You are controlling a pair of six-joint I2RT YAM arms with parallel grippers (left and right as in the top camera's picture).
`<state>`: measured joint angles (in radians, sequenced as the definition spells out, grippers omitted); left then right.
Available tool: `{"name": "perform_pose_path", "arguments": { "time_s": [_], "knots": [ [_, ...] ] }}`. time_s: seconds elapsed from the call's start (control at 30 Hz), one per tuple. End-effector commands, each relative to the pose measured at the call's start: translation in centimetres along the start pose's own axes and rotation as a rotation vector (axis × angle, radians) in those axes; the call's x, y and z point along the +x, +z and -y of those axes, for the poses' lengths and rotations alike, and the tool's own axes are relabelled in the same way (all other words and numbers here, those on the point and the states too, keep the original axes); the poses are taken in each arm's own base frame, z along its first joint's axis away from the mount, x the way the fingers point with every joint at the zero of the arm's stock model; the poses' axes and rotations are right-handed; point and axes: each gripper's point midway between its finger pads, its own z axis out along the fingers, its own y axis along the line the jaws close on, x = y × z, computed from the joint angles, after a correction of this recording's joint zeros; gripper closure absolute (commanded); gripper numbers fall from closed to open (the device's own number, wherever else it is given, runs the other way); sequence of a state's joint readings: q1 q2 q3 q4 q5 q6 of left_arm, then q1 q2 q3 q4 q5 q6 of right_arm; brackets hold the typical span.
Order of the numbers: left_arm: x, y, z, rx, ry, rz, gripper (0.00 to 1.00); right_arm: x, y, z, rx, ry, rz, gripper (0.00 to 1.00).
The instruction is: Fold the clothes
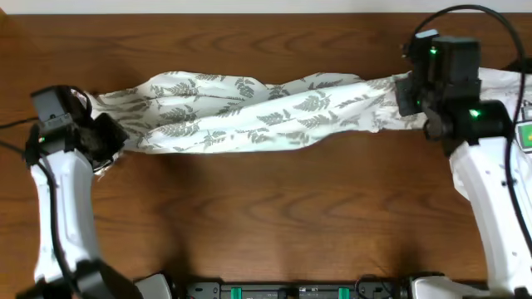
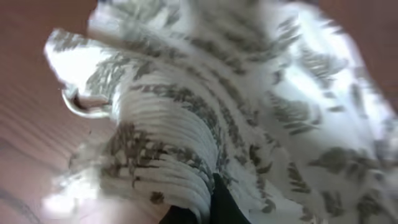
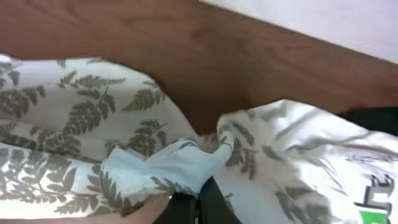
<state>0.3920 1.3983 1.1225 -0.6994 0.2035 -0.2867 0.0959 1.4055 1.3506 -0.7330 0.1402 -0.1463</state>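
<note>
The clothes (image 1: 249, 112), white fabric printed with grey-green fern leaves, are held up in a long bunched band above the table between both arms. At the band's left end my left gripper (image 1: 112, 141) is shut on the cloth. The left wrist view shows gathered pleats of the clothes (image 2: 249, 93) pinched at the dark left gripper (image 2: 208, 208). At the right end, the right gripper (image 1: 407, 98) is shut on the cloth. In the right wrist view a folded edge of the clothes (image 3: 81, 124) sits clamped in the right gripper (image 3: 198, 202).
A plain white garment (image 1: 517, 81) with a green tag (image 3: 376, 202) lies at the far right, under the right arm. Dark wooden table (image 1: 274, 208) shows in front of the band. Black equipment lines the table's front edge (image 1: 291, 291).
</note>
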Motion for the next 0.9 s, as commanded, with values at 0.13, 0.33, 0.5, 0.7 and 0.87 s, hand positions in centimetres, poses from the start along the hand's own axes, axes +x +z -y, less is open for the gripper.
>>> {"name": "perform_pose_path", "arguments": {
  "time_s": [0.13,0.33,0.5,0.7,0.87],
  "knots": [
    [0.7,-7.1,2.6,0.083,0.089,0.129,0.94,0.4,-2.8,1.2,0.040,0.158,0.010,0.99],
    [3.6,-11.0,3.2,0.115,0.128,0.145,0.94,1.6,-5.7,1.3,0.038,0.156,0.004,0.99],
    [3.0,-12.3,3.3,0.120,0.136,0.214,0.94,1.4,-6.3,1.7,0.045,0.164,0.024,0.99],
    [0.5,-8.9,3.9,0.108,0.125,0.200,0.94,1.8,-1.5,0.9,0.009,0.116,-0.060,0.99],
    [-0.6,-3.1,4.7,0.121,0.113,0.099,0.94,3.3,5.2,-0.9,-0.043,0.074,-0.170,0.99]
  ]
}}
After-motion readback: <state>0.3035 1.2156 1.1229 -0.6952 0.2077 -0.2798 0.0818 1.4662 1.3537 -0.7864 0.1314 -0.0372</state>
